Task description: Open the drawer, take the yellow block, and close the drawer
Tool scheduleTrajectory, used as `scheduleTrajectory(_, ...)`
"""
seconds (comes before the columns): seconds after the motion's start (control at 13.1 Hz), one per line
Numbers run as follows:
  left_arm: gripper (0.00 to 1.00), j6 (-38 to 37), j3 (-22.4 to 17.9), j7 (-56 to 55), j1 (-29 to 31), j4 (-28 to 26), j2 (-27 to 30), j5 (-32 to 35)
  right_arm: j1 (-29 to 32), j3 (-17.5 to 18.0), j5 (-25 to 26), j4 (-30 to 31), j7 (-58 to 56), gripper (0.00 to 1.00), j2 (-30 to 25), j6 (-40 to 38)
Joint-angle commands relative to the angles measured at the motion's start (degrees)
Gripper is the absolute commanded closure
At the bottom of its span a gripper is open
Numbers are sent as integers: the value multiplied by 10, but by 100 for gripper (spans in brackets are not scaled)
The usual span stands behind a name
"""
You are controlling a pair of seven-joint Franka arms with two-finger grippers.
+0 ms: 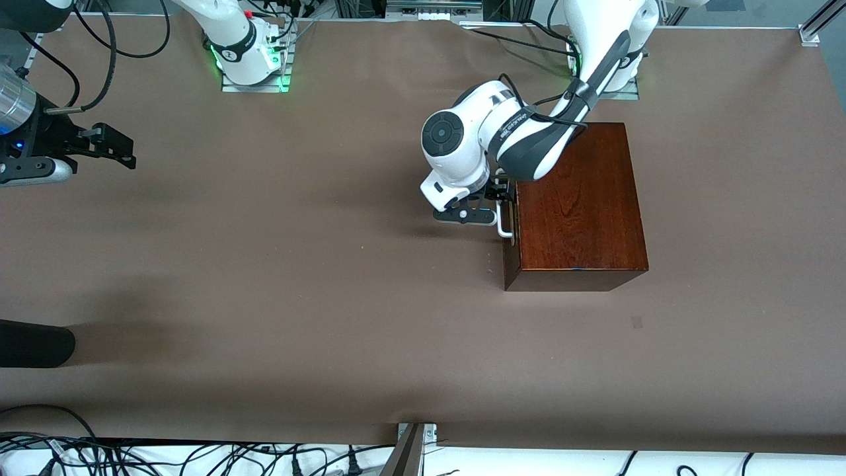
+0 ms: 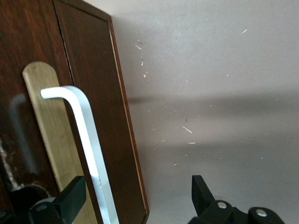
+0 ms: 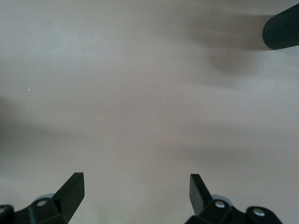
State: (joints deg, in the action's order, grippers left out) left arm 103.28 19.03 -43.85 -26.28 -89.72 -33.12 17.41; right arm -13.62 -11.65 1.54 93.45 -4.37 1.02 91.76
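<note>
The dark reddish-brown wooden box (image 1: pixel 581 205) stands toward the left arm's end of the table. Its drawer looks pushed in, with its front (image 2: pixel 100 93) facing the right arm's end. The white bar handle (image 1: pixel 505 225) sits on that front. In the left wrist view the handle (image 2: pixel 84 126) lies over a pale brass-coloured plate. My left gripper (image 1: pixel 502 198) is open at the drawer front, and the handle passes between its fingers (image 2: pixel 138 184), close to one finger. The yellow block is hidden. My right gripper (image 1: pixel 125 149) waits open and empty over bare table (image 3: pixel 136 184).
A dark rounded object (image 1: pixel 33 344) juts in at the right arm's end of the table, nearer the front camera, and shows in the right wrist view (image 3: pixel 282 30). Cables (image 1: pixel 198 456) lie along the table's edge nearest the front camera. Brown table (image 1: pixel 297 264) spreads between the arms.
</note>
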Motion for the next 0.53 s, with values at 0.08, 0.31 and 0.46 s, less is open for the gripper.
scheduleTrajectory(0.08, 0, 12, 0, -33, -5, -21, 5, 39, 2, 1, -8, -7, 3, 0, 1, -1)
scheduleTrajectory(0.31, 0, 19, 0, -34, -6, -21, -4, 39, 2, 1, -7, -7, 3, 0, 1, -1)
scheduleTrajectory(0.46, 0, 24, 0, -41, -8, -21, -8, 52, 3, 0, -7, -7, 3, 0, 1, 4)
